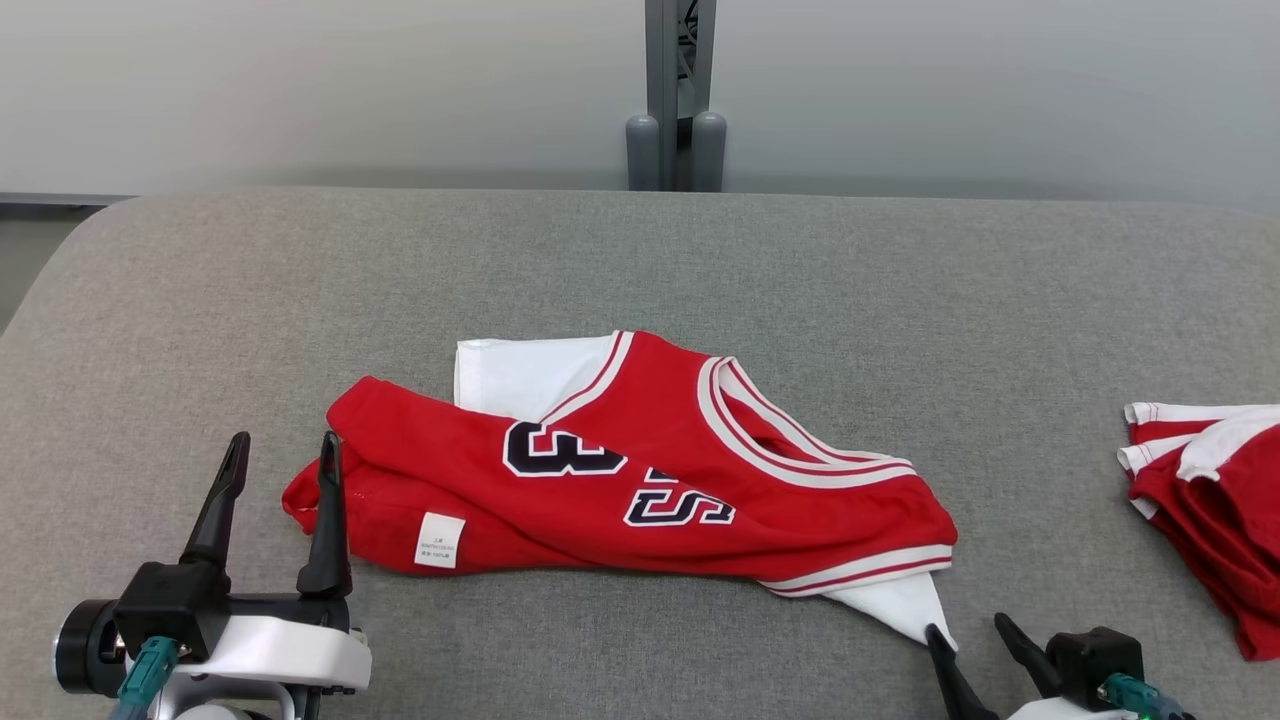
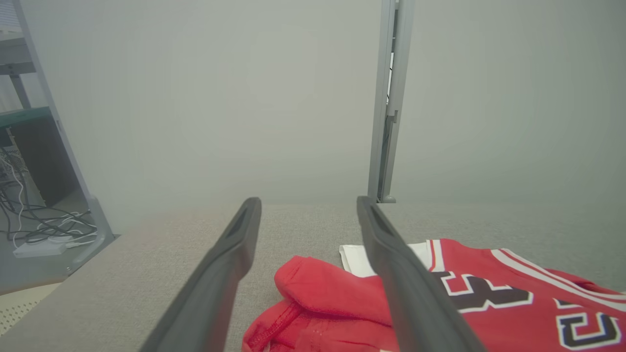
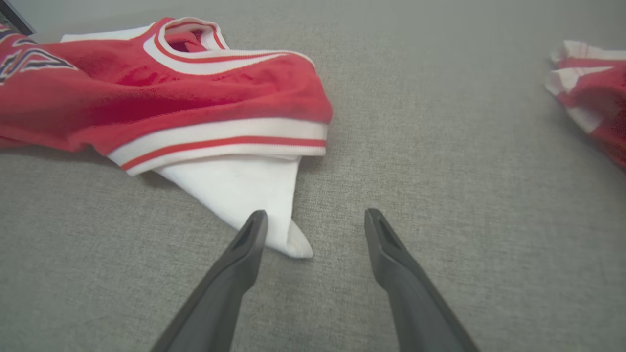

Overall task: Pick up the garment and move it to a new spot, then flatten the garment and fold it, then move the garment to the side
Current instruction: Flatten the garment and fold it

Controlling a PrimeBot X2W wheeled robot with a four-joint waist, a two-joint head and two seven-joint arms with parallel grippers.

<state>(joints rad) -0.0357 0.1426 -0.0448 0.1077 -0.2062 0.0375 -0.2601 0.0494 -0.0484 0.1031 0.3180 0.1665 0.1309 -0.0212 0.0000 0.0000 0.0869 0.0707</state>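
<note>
A red jersey [image 1: 640, 470] with white trim, dark numbers and white sleeves lies crumpled in the middle of the grey table [image 1: 640, 260]. My left gripper [image 1: 285, 450] stands open just left of the jersey's red left end; in the left wrist view that gripper [image 2: 308, 203] has the bunched red cloth [image 2: 332, 293] low between its fingers. My right gripper [image 1: 968, 625] is open at the lower right, beside the white sleeve corner [image 1: 905, 605]. In the right wrist view the white corner [image 3: 244, 195] lies by the left finger of the gripper [image 3: 315, 215].
A second red and white garment [image 1: 1215, 490] lies folded at the table's right edge, also seen as a red pile [image 3: 594, 93] in the right wrist view. A grey metal post [image 1: 678, 90] stands behind the table. Cables [image 2: 44, 230] lie on the floor off the left.
</note>
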